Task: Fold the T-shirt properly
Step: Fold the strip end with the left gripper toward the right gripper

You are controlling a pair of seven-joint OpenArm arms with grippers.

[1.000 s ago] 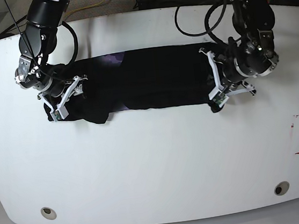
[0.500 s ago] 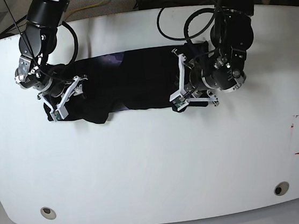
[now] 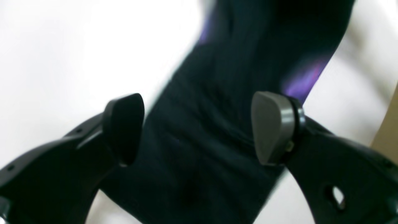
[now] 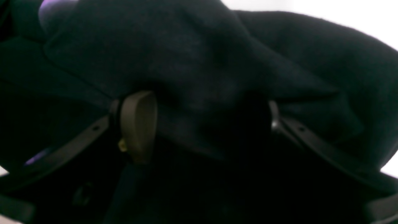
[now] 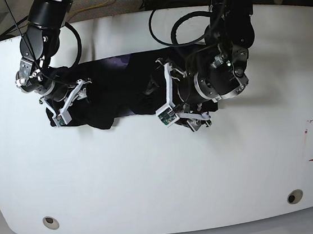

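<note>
Left tool (image 5: 165,96): jaws apart, nothing gripped; over the middle of the T-shirt (image 5: 120,93), having travelled in from the shirt's right end and let go a moment ago. The wrist view shows black cloth lying loose between its pads (image 3: 272,127).
Right tool (image 5: 67,104): jaws spread, unmoved at the shirt's left end; whether it pinches cloth cannot be told.
T-shirt: far side of the white table (image 5: 163,173), just left of centre, now a shorter band.
Judgement: right-to-centre fold laid; left end remains.
</note>
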